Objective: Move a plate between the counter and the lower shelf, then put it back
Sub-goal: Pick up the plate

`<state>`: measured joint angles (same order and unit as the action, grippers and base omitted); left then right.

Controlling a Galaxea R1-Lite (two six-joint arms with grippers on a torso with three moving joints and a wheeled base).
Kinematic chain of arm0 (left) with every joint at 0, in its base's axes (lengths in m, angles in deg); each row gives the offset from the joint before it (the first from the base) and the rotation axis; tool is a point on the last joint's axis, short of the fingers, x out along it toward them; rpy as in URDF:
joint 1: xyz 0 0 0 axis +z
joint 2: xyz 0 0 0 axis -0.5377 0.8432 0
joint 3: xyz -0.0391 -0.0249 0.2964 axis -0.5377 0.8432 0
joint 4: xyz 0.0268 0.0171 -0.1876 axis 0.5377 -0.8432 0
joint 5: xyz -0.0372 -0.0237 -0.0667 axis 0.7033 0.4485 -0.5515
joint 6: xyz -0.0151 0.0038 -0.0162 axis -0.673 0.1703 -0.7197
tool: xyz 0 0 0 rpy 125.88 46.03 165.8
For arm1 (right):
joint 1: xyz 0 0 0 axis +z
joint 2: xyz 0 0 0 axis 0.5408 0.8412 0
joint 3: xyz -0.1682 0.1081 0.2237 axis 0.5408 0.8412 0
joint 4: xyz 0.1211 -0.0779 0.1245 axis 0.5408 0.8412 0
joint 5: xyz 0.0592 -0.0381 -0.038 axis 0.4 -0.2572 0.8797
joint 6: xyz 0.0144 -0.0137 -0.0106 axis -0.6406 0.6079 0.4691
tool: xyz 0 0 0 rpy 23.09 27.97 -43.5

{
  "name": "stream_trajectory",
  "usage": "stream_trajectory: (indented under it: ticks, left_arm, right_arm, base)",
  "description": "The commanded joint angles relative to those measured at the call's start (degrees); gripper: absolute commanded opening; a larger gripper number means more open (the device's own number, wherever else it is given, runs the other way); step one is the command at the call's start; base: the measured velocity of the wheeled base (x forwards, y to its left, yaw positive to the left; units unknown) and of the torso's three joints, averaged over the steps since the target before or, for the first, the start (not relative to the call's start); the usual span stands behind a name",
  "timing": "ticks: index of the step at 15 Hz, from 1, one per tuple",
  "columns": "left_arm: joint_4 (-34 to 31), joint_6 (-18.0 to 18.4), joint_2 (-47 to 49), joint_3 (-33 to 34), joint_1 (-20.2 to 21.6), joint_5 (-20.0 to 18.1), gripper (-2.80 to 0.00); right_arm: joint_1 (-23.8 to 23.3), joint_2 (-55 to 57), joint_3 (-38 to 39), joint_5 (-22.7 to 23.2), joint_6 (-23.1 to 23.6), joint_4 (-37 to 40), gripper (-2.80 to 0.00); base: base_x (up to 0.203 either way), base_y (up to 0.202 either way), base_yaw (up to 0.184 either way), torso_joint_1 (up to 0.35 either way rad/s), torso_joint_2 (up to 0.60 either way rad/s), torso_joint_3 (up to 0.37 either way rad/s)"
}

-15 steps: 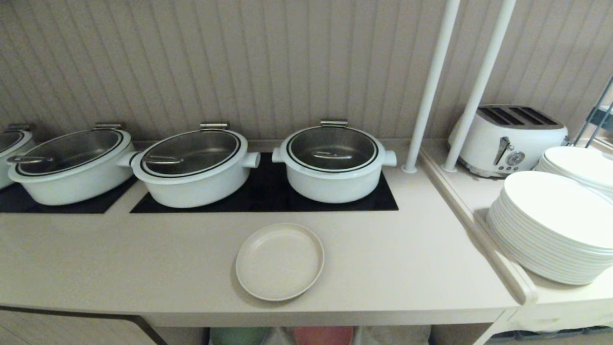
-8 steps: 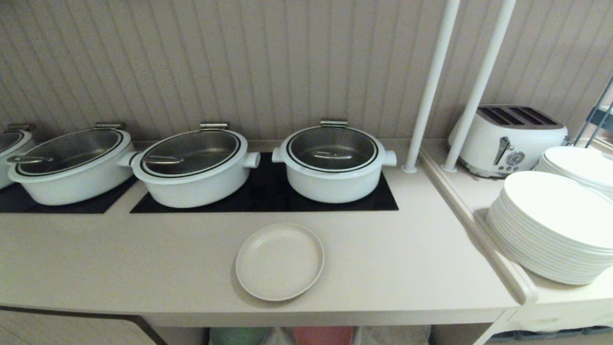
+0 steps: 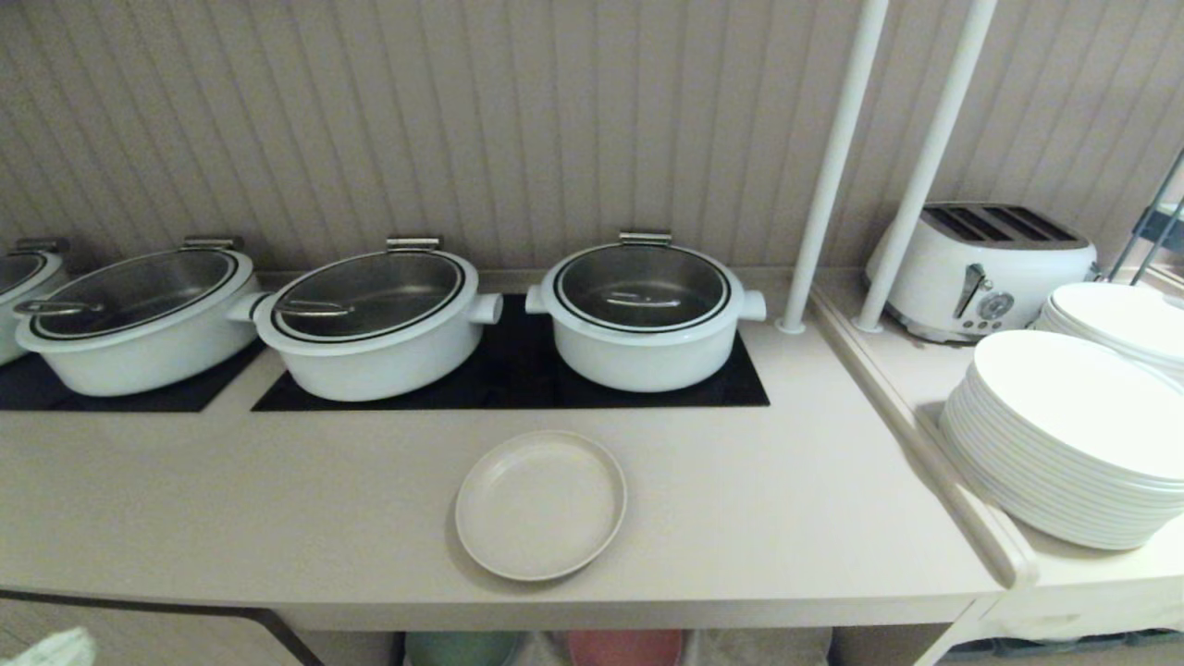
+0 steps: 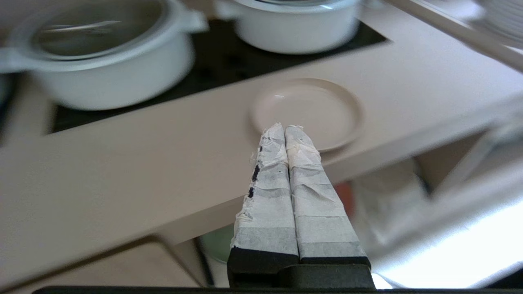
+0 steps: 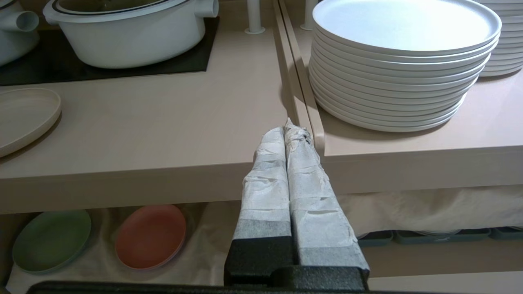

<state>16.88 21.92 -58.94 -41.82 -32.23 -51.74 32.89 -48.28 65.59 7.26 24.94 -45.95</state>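
- The small round matte cream-beige plate sits flat on the long smooth beige desk, close to the front edge, just in front of the black hob panel and the round white pot with a glass lid.
- The left tool, tape-wrapped, has its fingers pressed together with nothing in them; it hangs out in front of the desk edge, pointed toward the plate. In the head view only a white scrap of it shows at the bottom left corner.
- The right tool is closed and empty too, parked low off the front of the desk near the stack of large glossy white plates.
- My read: the step is the reach for the plate. The rim is low, so the fingers need to part first, then come in at the near rim, one over and one under. Pushing it back toward the pot would be the thing to avoid.
- Underneath, the lower shelf has a whitish cloth lining, with a green plate and a pink plate already lying there, so the free room looks tight-ish.
- Also around: a white toaster, two white poles, and a ribbed beige wall.
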Motion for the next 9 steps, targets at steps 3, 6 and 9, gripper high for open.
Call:
stream_trajectory:
  ticks: [3,6,9]
  left_arm:
    - [0.3,3.3,26.2,-9.1,-2.8,-5.2,-2.80]
    - [0.4,4.8,41.8,-16.0,-9.4,-1.4,-2.80]
    - [0.4,-0.4,55.3,-23.2,-17.3,5.8,-2.80]
  right_arm:
    - [0.0,0.1,0.0,0.0,0.0,0.0,-2.80]
    - [0.0,0.1,0.0,-0.1,0.0,0.0,-2.80]
    - [0.0,0.1,0.0,-0.1,0.0,0.0,-2.80]
  base:
    - [0.000,0.000,0.000,0.000,0.00,0.000]
    - [0.000,0.000,0.000,0.000,0.00,0.000]
    - [0.000,0.000,0.000,0.000,0.00,0.000]
